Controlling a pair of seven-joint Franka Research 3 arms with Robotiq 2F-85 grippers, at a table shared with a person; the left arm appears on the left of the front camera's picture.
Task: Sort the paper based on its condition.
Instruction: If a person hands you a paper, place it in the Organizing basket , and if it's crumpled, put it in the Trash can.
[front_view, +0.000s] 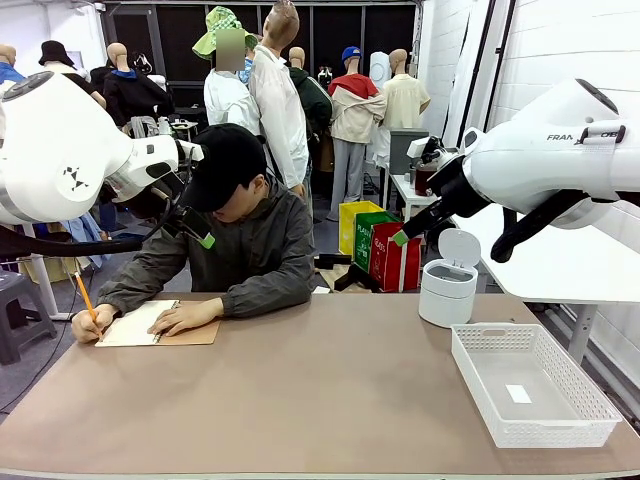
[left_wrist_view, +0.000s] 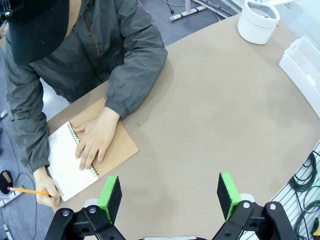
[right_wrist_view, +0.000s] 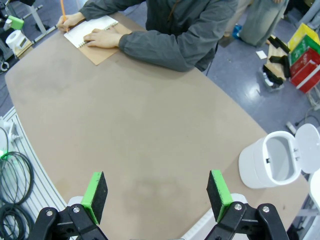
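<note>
The paper as a loose sheet is out of view. At the far left of the table a person writes with a yellow pencil (front_view: 84, 297) on the white page of a spiral-bound notebook (front_view: 150, 325) with a brown cover. One hand (left_wrist_view: 95, 142) lies flat on the notebook (left_wrist_view: 70, 165). My left gripper (front_view: 192, 222) hangs high in front of the person, open and empty (left_wrist_view: 169, 192). My right gripper (front_view: 415, 222) is raised over the right side, also open with nothing between its pads (right_wrist_view: 156, 194). The right wrist view has the notebook (right_wrist_view: 92, 31) at its top left.
A small white bin (front_view: 447, 285) with its lid flipped up stands at the back right (right_wrist_view: 272, 160). In front of it sits a white perforated basket (front_view: 497, 329) with a small white label inside. The brown table (front_view: 330, 400) stretches bare across the middle and front.
</note>
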